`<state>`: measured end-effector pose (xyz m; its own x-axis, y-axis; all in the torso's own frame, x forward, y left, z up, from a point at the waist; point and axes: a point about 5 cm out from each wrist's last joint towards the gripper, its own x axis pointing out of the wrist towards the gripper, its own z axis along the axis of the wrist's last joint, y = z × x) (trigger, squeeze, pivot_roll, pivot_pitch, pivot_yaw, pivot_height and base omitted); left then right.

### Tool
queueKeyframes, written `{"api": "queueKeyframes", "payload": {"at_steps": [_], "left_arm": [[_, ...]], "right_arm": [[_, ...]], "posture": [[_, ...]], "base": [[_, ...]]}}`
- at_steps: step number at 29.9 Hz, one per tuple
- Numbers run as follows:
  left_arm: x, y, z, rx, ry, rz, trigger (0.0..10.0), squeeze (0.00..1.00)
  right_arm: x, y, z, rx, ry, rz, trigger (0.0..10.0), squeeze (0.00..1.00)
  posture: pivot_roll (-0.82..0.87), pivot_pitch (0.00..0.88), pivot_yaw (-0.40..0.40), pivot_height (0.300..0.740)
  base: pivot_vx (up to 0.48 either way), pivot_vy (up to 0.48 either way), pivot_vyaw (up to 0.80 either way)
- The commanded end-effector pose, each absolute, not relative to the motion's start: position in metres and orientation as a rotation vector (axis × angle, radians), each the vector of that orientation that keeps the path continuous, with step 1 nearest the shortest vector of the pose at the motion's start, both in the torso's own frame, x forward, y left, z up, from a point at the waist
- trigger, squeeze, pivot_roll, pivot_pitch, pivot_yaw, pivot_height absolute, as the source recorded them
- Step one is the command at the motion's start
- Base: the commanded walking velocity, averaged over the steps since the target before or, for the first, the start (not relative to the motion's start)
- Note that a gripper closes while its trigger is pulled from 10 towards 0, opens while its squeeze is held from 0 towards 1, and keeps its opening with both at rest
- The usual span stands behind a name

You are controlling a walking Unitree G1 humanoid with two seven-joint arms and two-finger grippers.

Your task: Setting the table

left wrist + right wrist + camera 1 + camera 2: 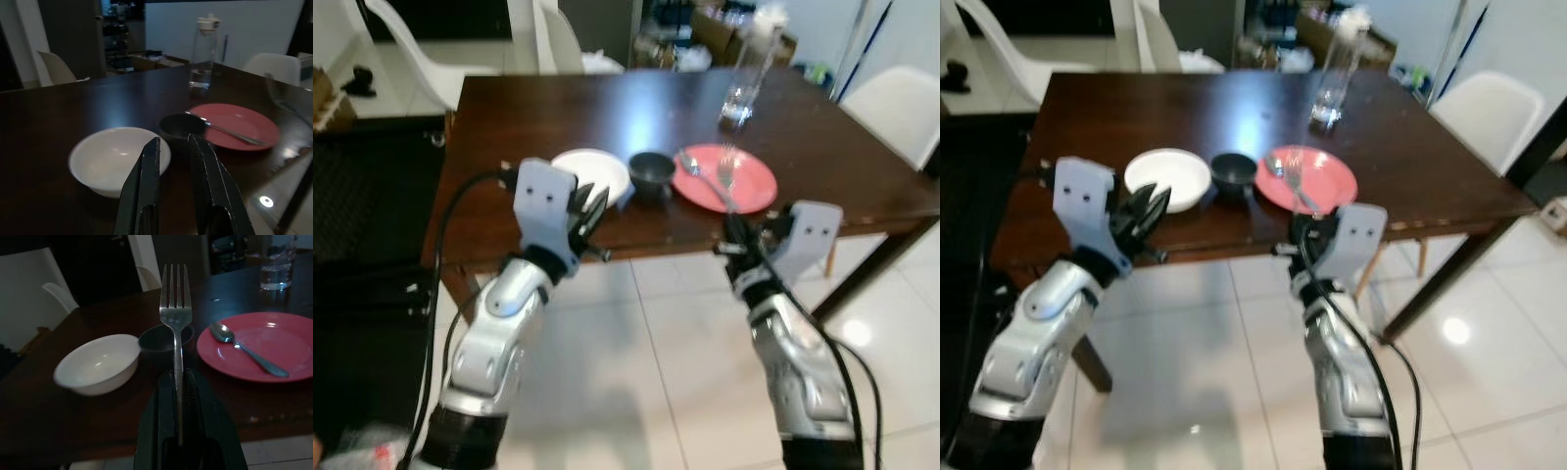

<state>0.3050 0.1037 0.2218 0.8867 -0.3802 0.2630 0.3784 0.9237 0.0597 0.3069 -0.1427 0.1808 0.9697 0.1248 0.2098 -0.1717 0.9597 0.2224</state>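
Steel fork (176,318) pinched upright in the right gripper (177,382), just short of the near edge of the dark wood table (558,108).

The right fingers are clamped on the fork's handle, tines up and standing in front of the red plate (749,186) in the head views. A spoon (242,348) lies on the plate, bowl end toward the small dark bowl (652,171) just beside the plate's left rim. A white bowl (597,174) sits just left of the dark one. The left gripper (173,161) hovers at the table's near edge, before the white bowl, its fingers slightly apart and holding nothing. A clear bottle (749,69) stands further back on the table, beyond the plate. White chairs (901,108) stand around the table on a pale tiled floor (646,372).
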Motion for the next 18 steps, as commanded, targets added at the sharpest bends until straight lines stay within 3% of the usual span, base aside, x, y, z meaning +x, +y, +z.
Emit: {"api": "queueKeyframes", "payload": {"at_steps": [1, 18], "left_arm": [[0.304, 0.0995, 0.2183, 0.01, -0.261, -0.409, 10.0, 0.0], [0.3031, 0.1013, 0.2158, 0.007, -0.242, -0.414, 10.0, 0.0]], "right_arm": [[0.3059, -0.1489, 0.1789, 0.237, -0.192, 0.127, 10.0, 0.0], [0.3046, -0.1478, 0.1794, 0.236, -0.19, 0.13, 10.0, 0.0]], "posture": [[-0.02, 0.042, 0.035, 0.74], [-0.02, 0.05, 0.037, 0.74]], "base": [[0.431, 0.0, 0.0], [0.386, 0.0, 0.0]]}}
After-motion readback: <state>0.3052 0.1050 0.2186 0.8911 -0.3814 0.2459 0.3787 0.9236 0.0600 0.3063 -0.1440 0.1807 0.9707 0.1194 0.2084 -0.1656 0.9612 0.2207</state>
